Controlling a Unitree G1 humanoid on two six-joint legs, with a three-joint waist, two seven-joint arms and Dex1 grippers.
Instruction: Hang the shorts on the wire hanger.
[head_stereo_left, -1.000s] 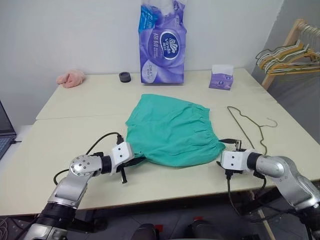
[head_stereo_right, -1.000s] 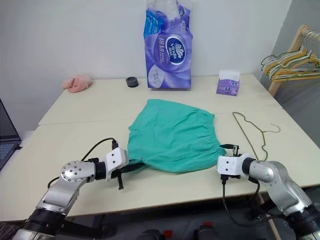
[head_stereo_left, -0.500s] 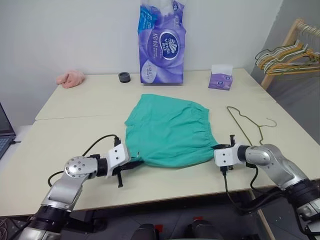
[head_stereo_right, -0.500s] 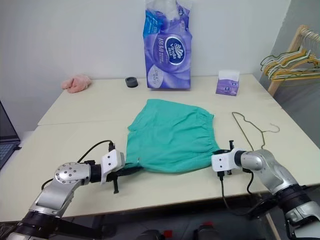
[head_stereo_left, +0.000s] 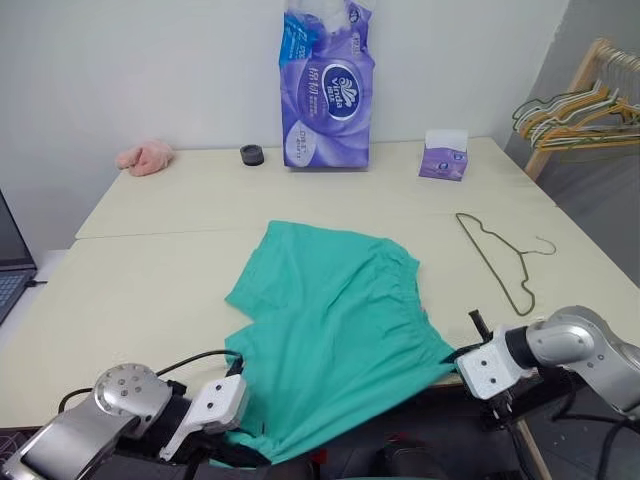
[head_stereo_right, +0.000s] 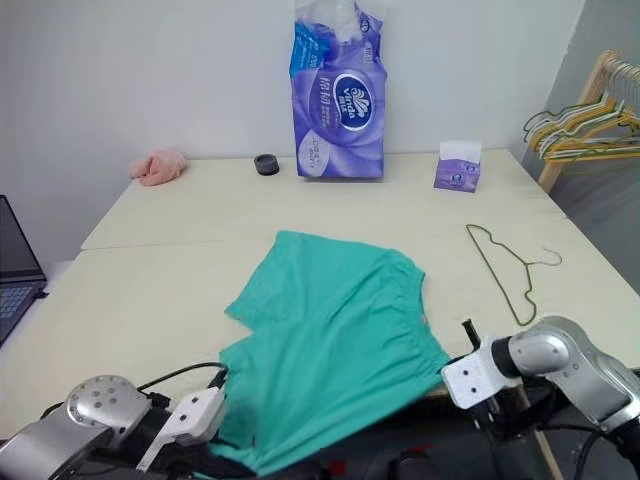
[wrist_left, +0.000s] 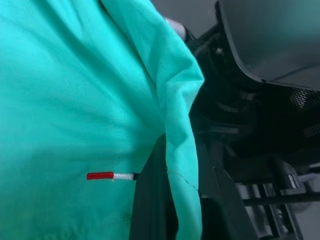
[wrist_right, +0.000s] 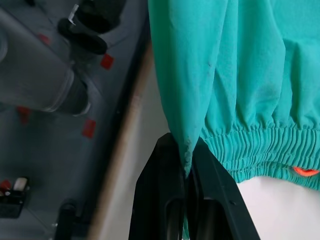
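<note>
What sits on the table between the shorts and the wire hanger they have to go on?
Nothing visible. The shorts, pinched by the left gripper and right gripper, hang over the table's near edge. The hanger lies flat to their right, with bare tabletop between.

Bare worktop (head_stereo_left: 150, 290) open left of the shorts (head_stereo_left: 335, 330), shorts draped over its near edge, wire hanger (head_stereo_left: 497, 255) lying flat just right of the shorts, tissue pack (head_stereo_left: 325, 85) and small box (head_stereo_left: 443, 155) standing well behind them
</note>
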